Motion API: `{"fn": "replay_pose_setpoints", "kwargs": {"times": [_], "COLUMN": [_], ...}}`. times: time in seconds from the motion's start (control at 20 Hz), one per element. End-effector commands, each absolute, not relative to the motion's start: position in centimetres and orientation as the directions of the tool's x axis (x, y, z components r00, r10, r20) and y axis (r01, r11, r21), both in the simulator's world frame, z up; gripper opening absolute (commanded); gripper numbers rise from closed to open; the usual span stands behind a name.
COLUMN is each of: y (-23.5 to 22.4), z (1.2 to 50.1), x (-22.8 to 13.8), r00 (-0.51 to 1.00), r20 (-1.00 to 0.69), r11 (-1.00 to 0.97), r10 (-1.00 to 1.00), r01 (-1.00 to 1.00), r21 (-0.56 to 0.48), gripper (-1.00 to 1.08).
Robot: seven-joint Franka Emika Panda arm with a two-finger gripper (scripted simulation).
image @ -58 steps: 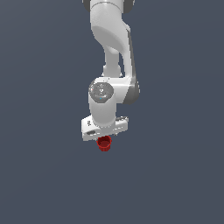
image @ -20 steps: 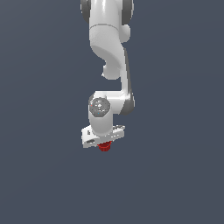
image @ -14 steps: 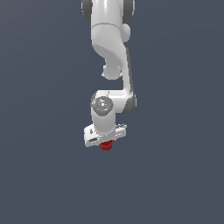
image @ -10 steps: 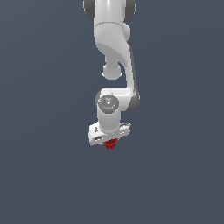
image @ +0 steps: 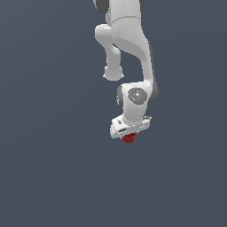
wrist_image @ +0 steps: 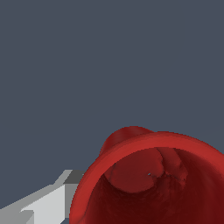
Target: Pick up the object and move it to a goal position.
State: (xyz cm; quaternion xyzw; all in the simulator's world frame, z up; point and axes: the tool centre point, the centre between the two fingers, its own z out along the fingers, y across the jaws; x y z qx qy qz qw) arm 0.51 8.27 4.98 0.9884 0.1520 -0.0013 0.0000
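One white arm against plain grey backdrop, red cup (image: 129, 138) directly under the gripper (image: 130, 132), touching it, one finger (wrist_image: 41, 203) just beside its rim, fingers' spread cannot be told.

You see only the lower part of the red cup (image: 129, 138) in the exterior view; the gripper (image: 130, 133) covers its top and hides the jaws. In the wrist view the cup's (wrist_image: 153, 183) rim is cut off, and only one finger (wrist_image: 43, 205) shows.

Small red cup (image: 129, 138) — hollow, rimmed — protrudes just beneath the gripper (image: 130, 132).
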Motion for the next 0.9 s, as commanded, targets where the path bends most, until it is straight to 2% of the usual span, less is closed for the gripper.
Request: {"fn": "replay_pose_setpoints", "kwargs": {"times": [0.0, 0.45, 0.85], "y": [11.2, 20.4, 24.6], "z": [5.2, 5.4, 5.5], "x": [-0.8, -4.7, -6.2], "r00": [0.954, 0.954, 0.954], "r20": [-0.001, 0.000, 0.000], "r11": [-0.954, -0.954, -0.954], "r10": [0.301, 0.301, 0.301], "r01": [0.301, 0.301, 0.301], "r21": [0.000, 0.000, 0.000], "gripper": [-1.00, -1.00, -1.00]}}
